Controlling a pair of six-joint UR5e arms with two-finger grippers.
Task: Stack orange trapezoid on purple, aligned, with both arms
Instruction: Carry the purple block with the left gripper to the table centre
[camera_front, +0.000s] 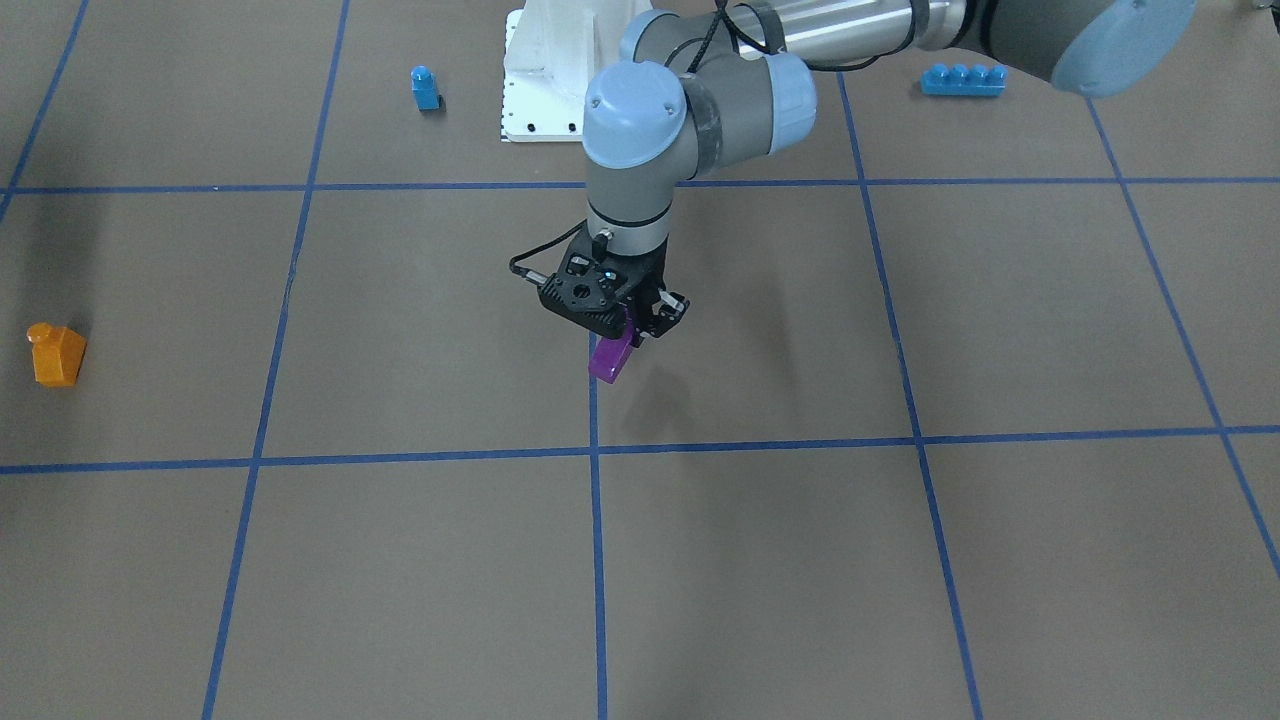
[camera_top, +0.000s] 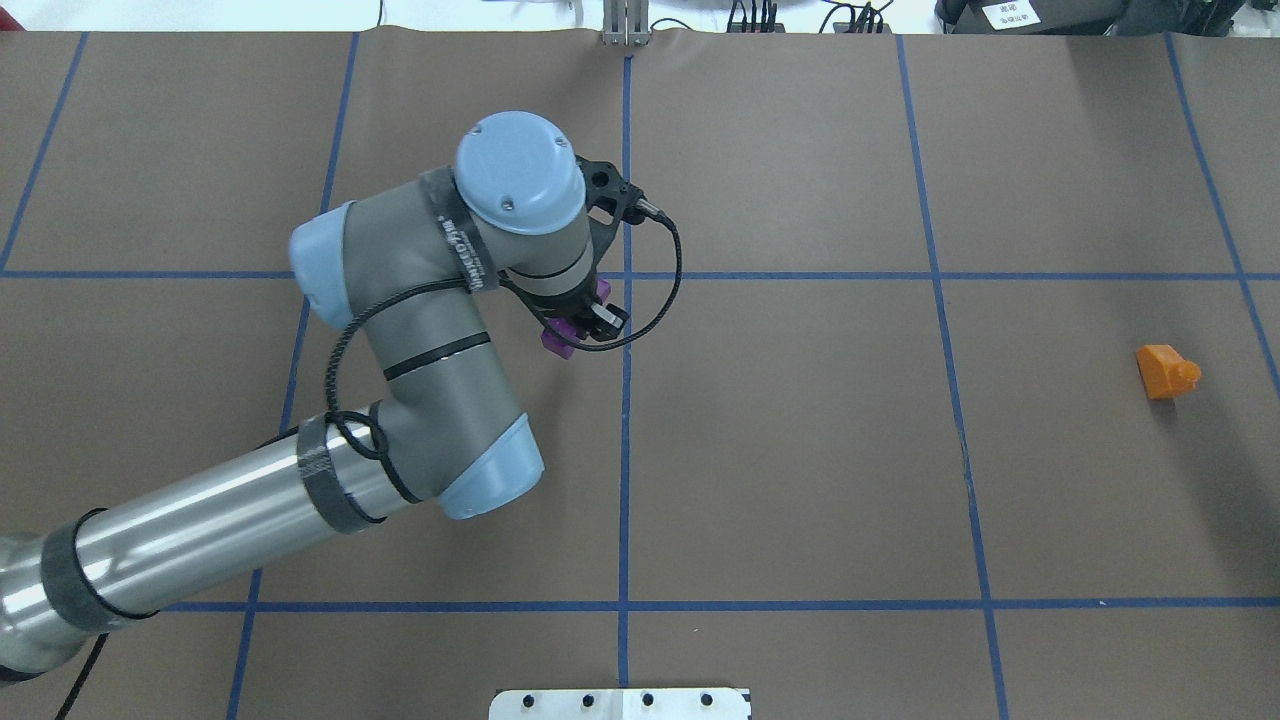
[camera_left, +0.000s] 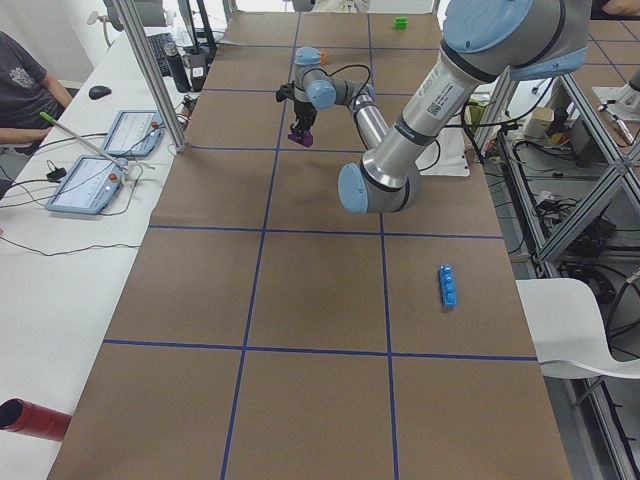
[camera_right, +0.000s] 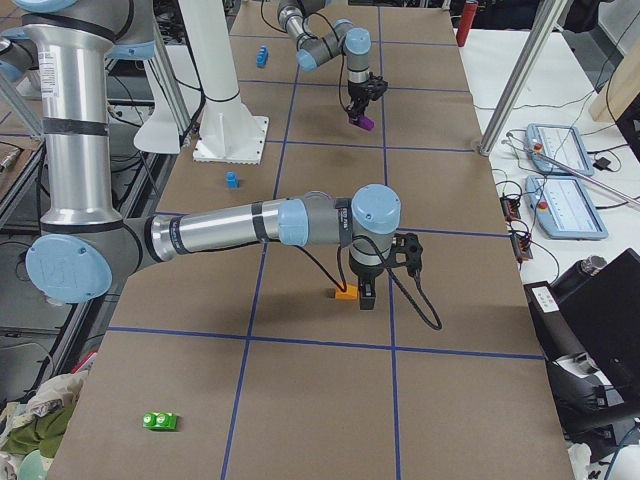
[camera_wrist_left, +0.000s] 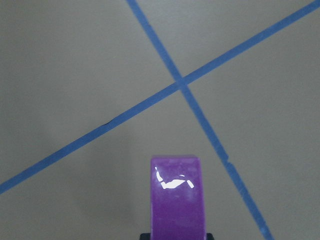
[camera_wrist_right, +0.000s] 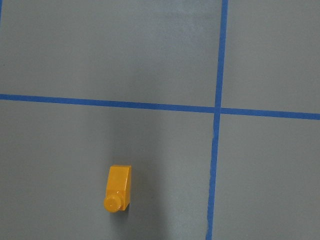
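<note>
Purple brick (camera_front: 610, 360) hangs clear of the table (camera_top: 800, 470), pinched at its upper end by the left gripper (camera_front: 630, 336). The gripper points downward, and the brick juts out below its fingertips at a tilt. It hovers just on the robot's side of the central tape crossing (camera_top: 625, 275), slightly toward the robot's left, and casts a shadow on the brown paper beside it. In the left wrist view the brick's glossy end fills the bottom middle, with that crossing ahead of it.

The orange trapezoid (camera_top: 1165, 372) rests on the table far from the crossing, well off to the robot's right and a little nearer the robot. It is well apart from the left gripper and the purple brick. The front view shows its stud at the top.

In the side view from the robot's right, the right gripper (camera_right: 366, 300) points down from well above the orange trapezoid. That view does not settle whether the fingers are spread or pressed together. The right wrist view shows the trapezoid low and left of centre on the paper.

Back from the crossing toward the robot stands the white base plate (camera_front: 545, 80). A small blue one-stud brick (camera_front: 425, 88) lies to its right-arm side, and a long blue four-stud brick (camera_front: 962, 79) lies on the left-arm side.
</note>
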